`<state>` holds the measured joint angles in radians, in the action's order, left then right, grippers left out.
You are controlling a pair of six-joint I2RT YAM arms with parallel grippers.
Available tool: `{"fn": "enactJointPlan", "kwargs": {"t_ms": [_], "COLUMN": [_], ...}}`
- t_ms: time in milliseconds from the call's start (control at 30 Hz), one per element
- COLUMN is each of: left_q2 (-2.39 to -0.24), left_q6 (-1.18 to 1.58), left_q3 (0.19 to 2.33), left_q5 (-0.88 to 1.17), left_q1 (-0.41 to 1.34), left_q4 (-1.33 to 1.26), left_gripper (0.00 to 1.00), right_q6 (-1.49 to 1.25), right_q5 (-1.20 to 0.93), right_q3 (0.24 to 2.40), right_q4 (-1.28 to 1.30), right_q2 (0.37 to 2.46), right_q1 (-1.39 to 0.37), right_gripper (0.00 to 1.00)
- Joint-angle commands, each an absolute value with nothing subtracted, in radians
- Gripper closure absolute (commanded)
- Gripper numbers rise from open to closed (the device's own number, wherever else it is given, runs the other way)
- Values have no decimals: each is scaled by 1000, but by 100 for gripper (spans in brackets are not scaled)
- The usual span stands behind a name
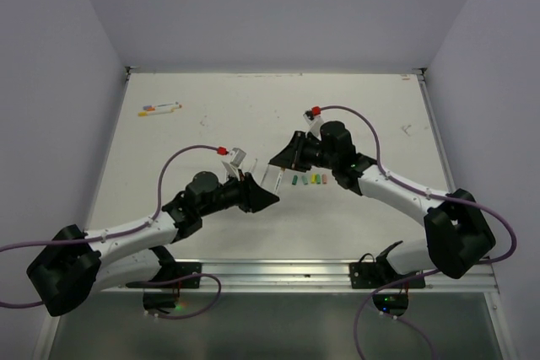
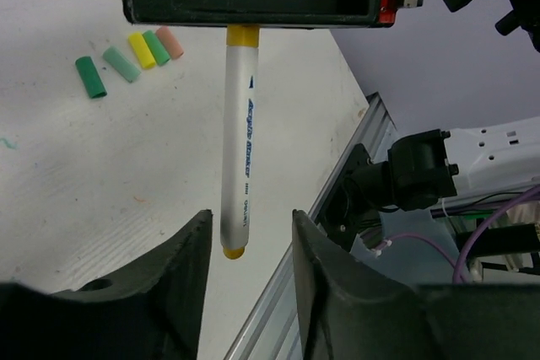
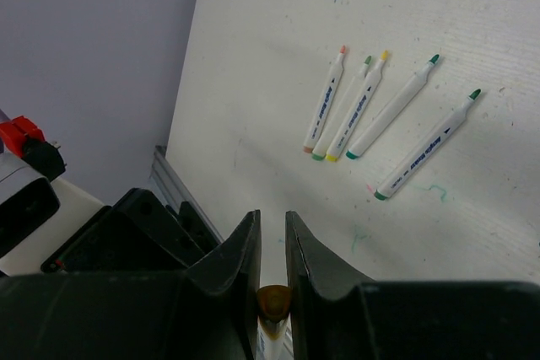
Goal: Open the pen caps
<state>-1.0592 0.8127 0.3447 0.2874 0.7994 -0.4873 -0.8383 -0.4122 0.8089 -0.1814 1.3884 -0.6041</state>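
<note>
— Is the right claw (image 3: 272,218) gripping anything?
— Yes, it is clamped on the yellow top of the pen (image 2: 236,141); that end is mostly hidden.
— Left claw (image 2: 251,221)?
— Parted around the lower end, not touching. Five loose caps (image 2: 126,58) lie beyond.

white, faintly marked table (image 1: 236,115) carries five short caps (image 2: 141,50) in a row and five uncapped pens (image 3: 358,106) side by side.

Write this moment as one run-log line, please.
right gripper: shut on pen | left gripper: open around its lower end | five caps: loose on table
</note>
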Motion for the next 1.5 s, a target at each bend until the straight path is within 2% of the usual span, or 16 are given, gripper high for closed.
{"fn": "enactJointPlan", "kwargs": {"t_ms": [0, 167, 467, 533, 567, 700, 867, 1033, 1067, 1133, 1167, 1233, 1333, 1400, 1467], "left_q2": [-1058, -1078, -1170, -1177, -1181, -1193, -1189, -1079, -1059, -1026, -1028, -1061, -1124, -1129, -1097], "left_q6": [813, 805, 828, 831, 831, 841, 857, 868, 876, 873, 885, 907, 900, 832, 749], "left_q3": [394, 394, 410, 419, 423, 434, 420, 400, 416, 455, 516, 584, 681, 675, 612], "left_q5": [321, 337, 387, 391, 399, 440, 466, 188, 8, -201, -395, -611, -701, -632, -470], "left_q1": [805, 805, 805, 805, 805, 805, 805, 811, 839, 892, 961, 1030, 1123, 1141, 1141], "left_q4": [-558, -581, -660, -673, -676, -719, -790, -581, -516, -302, -226, -26, 109, 18, -134], "left_gripper": [52, 45, 46, 53, 66, 100, 100, 100, 100, 100, 100, 100, 100, 100, 100], "right_q6": [-854, -867, -916, -923, -926, -927, -914, -896, -893, -891, -891, -878, -844, -821, -805], "right_q5": [-443, -480, -528, -532, -535, -551, -584, -475, -450, -375, -350, -292, -195, -187, -221], "right_q3": [796, 790, 769, 765, 764, 752, 746, 745, 746, 749, 753, 770, 790, 796, 799], "right_q4": [-225, -235, -296, -308, -313, -341, -379, -318, -310, -278, -255, -183, -103, -89, -87], "right_q2": [1370, 1355, 1342, 1342, 1341, 1342, 1358, 1350, 1344, 1341, 1335, 1322, 1287, 1276, 1275], "right_q1": [-609, -611, -611, -609, -609, -611, -611, -611, -612, -614, -617, -626, -643, -643, -643], "right_gripper": [100, 100, 100, 100, 100, 100, 100, 100, 100, 100, 100, 100, 100, 100, 100]}}
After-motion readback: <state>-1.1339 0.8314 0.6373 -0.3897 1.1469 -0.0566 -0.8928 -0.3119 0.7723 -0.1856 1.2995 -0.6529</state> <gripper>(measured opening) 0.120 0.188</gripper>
